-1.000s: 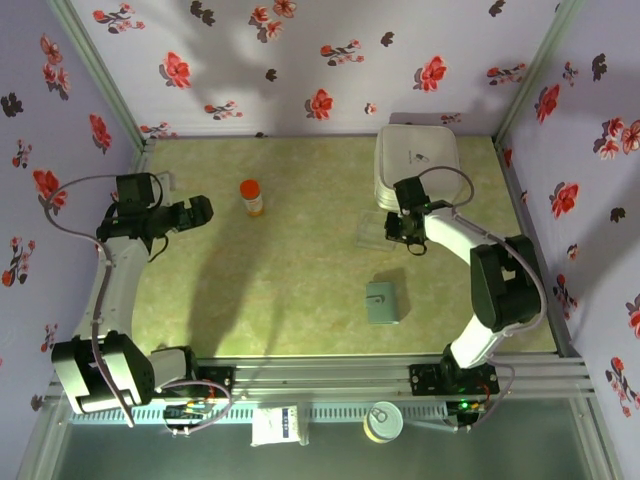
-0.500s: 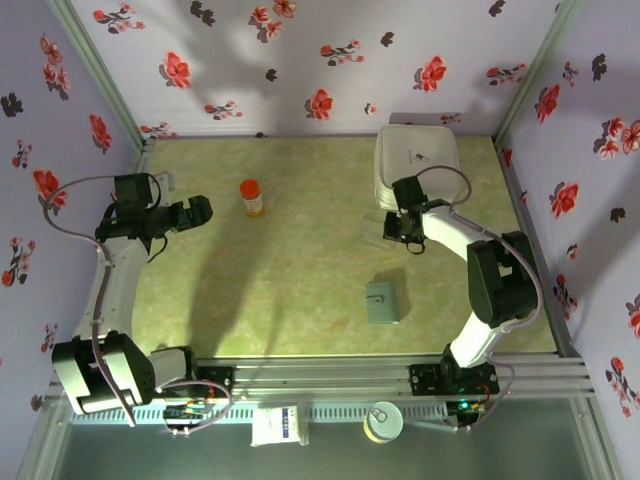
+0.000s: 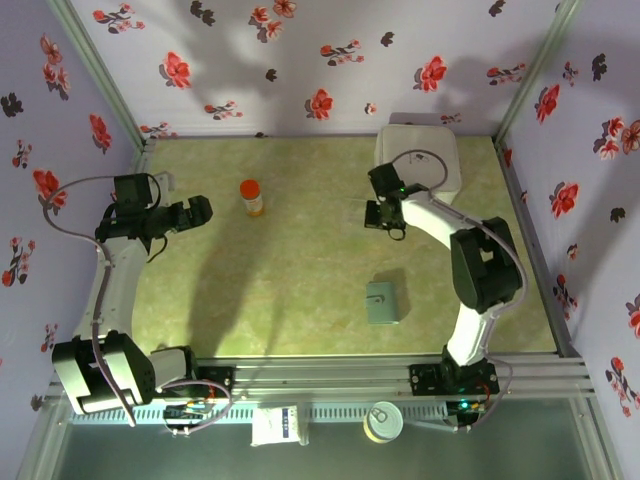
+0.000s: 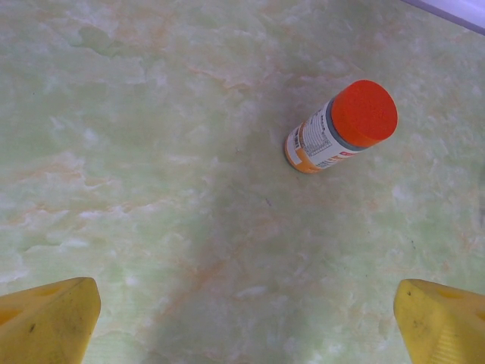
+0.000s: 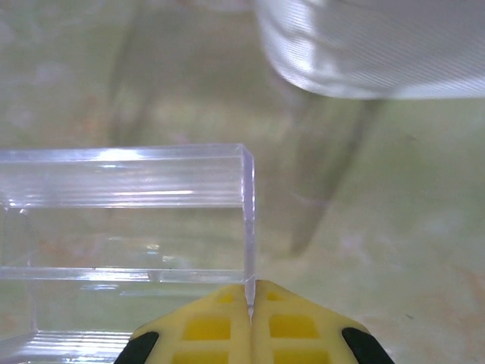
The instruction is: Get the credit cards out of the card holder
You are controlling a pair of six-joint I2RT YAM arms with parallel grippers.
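Evidently a clearing step: right hand clamped on clear tray wall, at 12 o'clock from holder, closed flat on bench. Left hand spread wide near bottle. Next: release tray, reach holder, open fold, cards likely inside.

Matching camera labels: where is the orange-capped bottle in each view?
Top external: orange-capped bottle stands left of centre, right of the left gripper.
Left wrist: upper right, ahead of the open yellow fingers.
Right wrist: faces the clear plastic piece near the white box.
Shared landmark: green marbled tabletop.
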